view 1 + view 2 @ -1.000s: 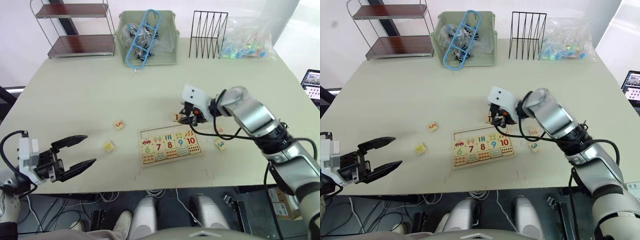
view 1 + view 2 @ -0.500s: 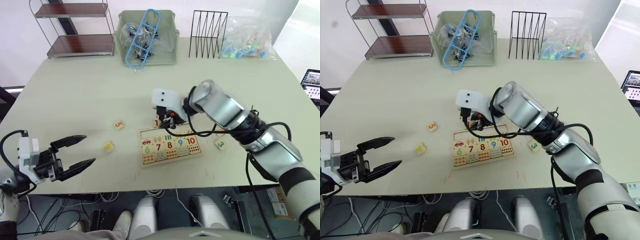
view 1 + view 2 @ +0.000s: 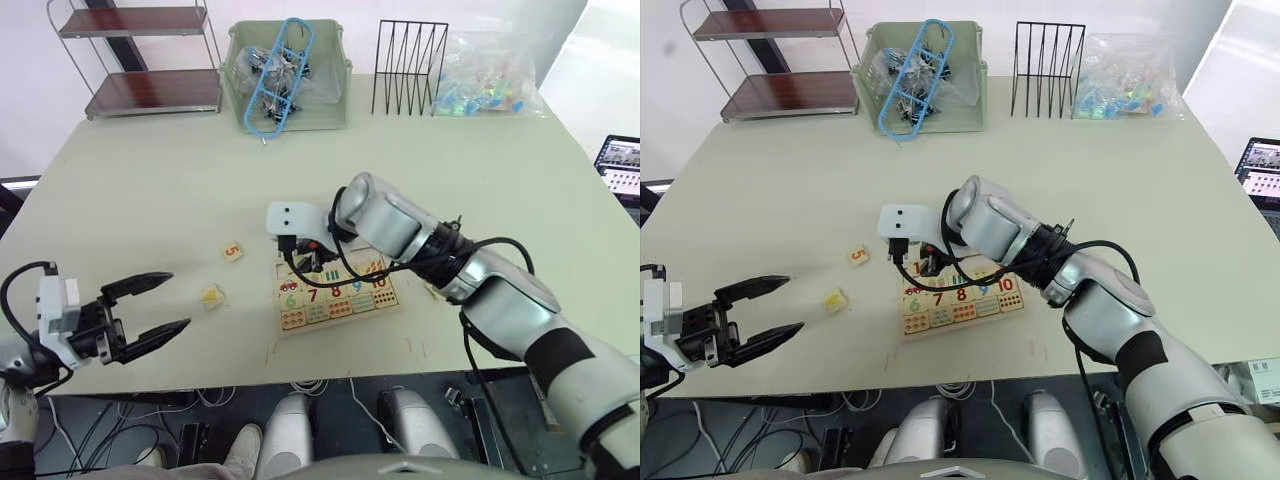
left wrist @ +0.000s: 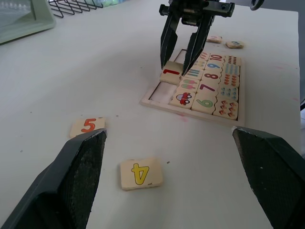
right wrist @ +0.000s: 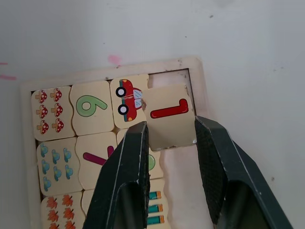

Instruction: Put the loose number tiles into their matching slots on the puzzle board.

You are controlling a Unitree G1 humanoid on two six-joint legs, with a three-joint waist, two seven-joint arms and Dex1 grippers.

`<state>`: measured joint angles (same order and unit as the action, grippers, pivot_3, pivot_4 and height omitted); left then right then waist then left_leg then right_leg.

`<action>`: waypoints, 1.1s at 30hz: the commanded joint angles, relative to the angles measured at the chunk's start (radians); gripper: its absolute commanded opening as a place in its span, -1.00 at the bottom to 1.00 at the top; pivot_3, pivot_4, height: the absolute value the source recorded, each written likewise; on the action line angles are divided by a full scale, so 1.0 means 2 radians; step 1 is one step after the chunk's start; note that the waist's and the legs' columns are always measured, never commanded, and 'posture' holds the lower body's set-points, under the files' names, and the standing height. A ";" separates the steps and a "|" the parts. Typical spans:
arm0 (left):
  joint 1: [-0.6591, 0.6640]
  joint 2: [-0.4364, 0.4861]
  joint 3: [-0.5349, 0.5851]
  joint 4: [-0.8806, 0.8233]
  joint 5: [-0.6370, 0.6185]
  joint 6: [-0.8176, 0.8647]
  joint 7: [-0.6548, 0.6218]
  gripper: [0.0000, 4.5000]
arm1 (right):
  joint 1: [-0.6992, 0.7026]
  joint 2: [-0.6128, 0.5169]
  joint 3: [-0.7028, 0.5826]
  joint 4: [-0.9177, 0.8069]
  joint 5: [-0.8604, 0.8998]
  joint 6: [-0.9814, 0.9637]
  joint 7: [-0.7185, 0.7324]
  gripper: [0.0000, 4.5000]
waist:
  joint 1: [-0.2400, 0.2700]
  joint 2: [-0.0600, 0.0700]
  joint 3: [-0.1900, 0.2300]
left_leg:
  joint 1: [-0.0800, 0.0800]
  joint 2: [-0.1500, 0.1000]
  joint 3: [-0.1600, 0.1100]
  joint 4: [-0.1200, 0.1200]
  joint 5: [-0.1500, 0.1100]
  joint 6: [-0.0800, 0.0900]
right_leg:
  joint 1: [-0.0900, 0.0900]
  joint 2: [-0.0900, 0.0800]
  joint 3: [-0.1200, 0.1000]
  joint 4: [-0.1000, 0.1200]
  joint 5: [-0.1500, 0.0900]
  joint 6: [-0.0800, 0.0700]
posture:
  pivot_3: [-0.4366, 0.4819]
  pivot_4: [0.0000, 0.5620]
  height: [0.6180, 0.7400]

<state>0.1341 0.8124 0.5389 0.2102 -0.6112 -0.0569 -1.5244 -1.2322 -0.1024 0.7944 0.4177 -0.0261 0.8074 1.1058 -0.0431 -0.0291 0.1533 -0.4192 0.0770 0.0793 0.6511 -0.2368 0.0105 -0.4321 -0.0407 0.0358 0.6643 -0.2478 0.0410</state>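
The puzzle board (image 5: 114, 72) lies near the table's front, right of centre, with digits 6 to 10 and counting pictures in place. My right gripper (image 4: 172, 69) is shut on the red number 1 tile (image 5: 169, 114), held tilted over the leftmost slot (image 4: 164, 91) of the far row, beside the car picture. A 5 tile (image 3: 232, 253) and a yellow 4 tile (image 3: 212, 296) lie loose left of the board. Two more tiles (image 4: 214, 39) rest off its right end. My left gripper (image 3: 150, 310) hovers open at the front left, holding nothing.
Along the far edge stand a two-tier shelf (image 3: 140, 60), a green bin (image 3: 285, 65) of clips with a blue frame, a black wire rack (image 3: 408, 70) and a bag of coloured pieces (image 3: 480, 75). A cable loops from my right wrist over the board.
My right gripper has carried the 1 tile leftward, from beyond the board's far right corner to its far left slot. The left arm has stayed put.
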 commanded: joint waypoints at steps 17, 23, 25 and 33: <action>0.001 0.004 -0.005 -0.004 -0.004 -0.013 -0.009 1.00 | -0.022 0.051 -0.022 0.045 -0.035 -0.016 0.004 -0.62 | 0.000 0.000 0.000 | 0.000 0.000 -0.001 0.000 0.000 0.000 | 0.000 0.000 -0.001 0.000 0.000 0.000 | -0.05 -0.47 1.00; 0.003 0.003 -0.004 -0.006 -0.005 -0.012 -0.009 1.00 | -0.028 0.061 -0.032 0.075 -0.044 -0.031 0.000 -0.62 | 0.000 0.000 0.000 | 0.000 0.000 -0.001 0.000 0.000 0.000 | 0.000 0.000 -0.001 0.000 0.000 0.000 | -0.05 -0.47 1.00; 0.005 0.003 -0.003 -0.006 -0.005 -0.012 -0.009 1.00 | -0.029 0.064 -0.034 0.082 -0.045 -0.034 0.001 -0.62 | 0.000 0.000 0.000 | 0.000 0.000 -0.001 0.000 0.000 0.000 | 0.000 0.000 -0.001 0.000 0.000 0.000 | -0.05 -0.47 1.00; 0.007 0.004 -0.002 -0.008 -0.006 -0.011 -0.008 1.00 | -0.028 0.070 -0.039 0.089 -0.048 -0.038 0.009 -0.62 | 0.000 0.000 0.000 | 0.000 0.000 -0.001 0.000 0.000 0.000 | 0.000 0.000 -0.001 0.000 0.000 0.000 | -0.05 -0.47 1.00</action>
<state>0.1415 0.8122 0.5174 0.2102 -0.6111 -0.0724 -1.5364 -1.2657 0.0311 0.7428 0.6105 -0.1144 0.7388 1.1136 -0.0436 -0.0287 0.1536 -0.4199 0.0771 0.0772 0.6510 -0.2369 0.0103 -0.4320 -0.0408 0.0337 0.6643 -0.2478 0.0408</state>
